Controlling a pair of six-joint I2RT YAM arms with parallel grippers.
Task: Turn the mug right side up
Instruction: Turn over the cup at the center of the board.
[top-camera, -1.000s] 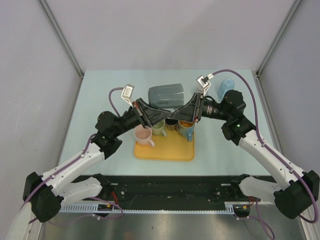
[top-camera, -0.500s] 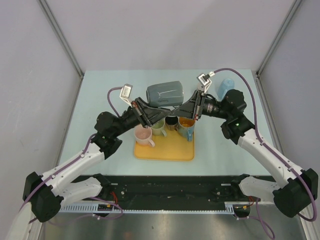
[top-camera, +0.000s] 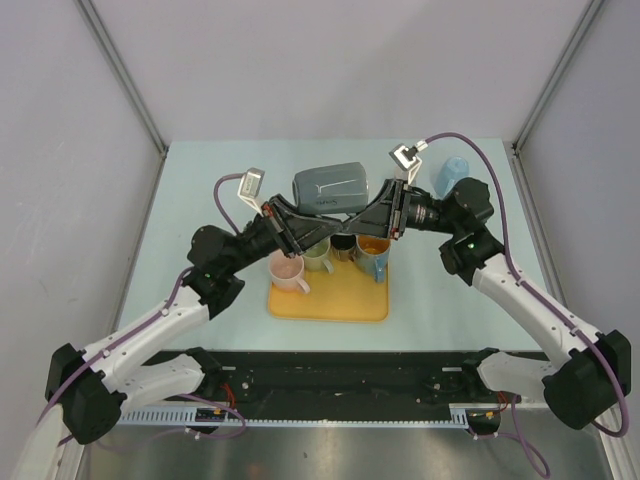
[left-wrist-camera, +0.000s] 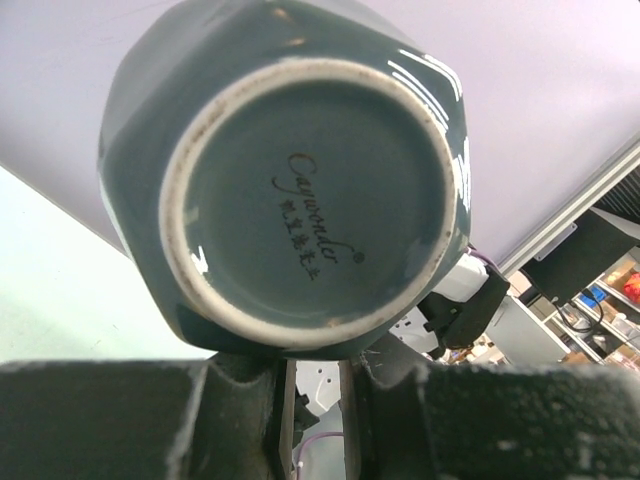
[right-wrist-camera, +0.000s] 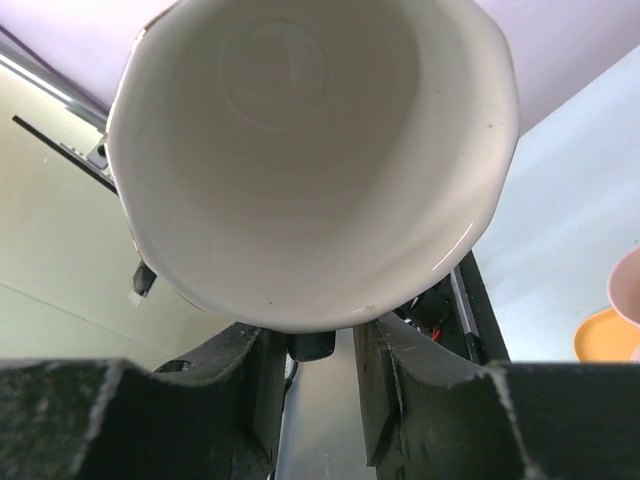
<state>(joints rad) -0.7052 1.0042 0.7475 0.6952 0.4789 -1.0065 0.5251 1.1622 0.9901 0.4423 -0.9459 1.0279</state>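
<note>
The grey mug (top-camera: 330, 188) hangs on its side in the air above the tray, between both grippers. Its unglazed base (left-wrist-camera: 300, 190) faces the left wrist camera, and its white inside (right-wrist-camera: 310, 150) faces the right wrist camera. My left gripper (top-camera: 325, 228) reaches up from the left, its jaws (left-wrist-camera: 315, 365) nearly together under the mug's lower edge and shut on it; the contact itself is hidden. My right gripper (top-camera: 350, 222) comes in from the right, just under the rim. Its jaws (right-wrist-camera: 320, 340) stand apart with a dark piece between them.
Below the mug lies an orange tray (top-camera: 330, 302). On it stand a pink mug (top-camera: 287, 270), a green mug (top-camera: 318, 258), a dark mug (top-camera: 343, 245) and a blue mug with an orange inside (top-camera: 372, 256). A light blue cup (top-camera: 452, 172) stands at the back right.
The grey mug has risen slightly and shifted a little to the left and back. Both wrists have lifted with it, and the right wrist's cable end has moved up.
</note>
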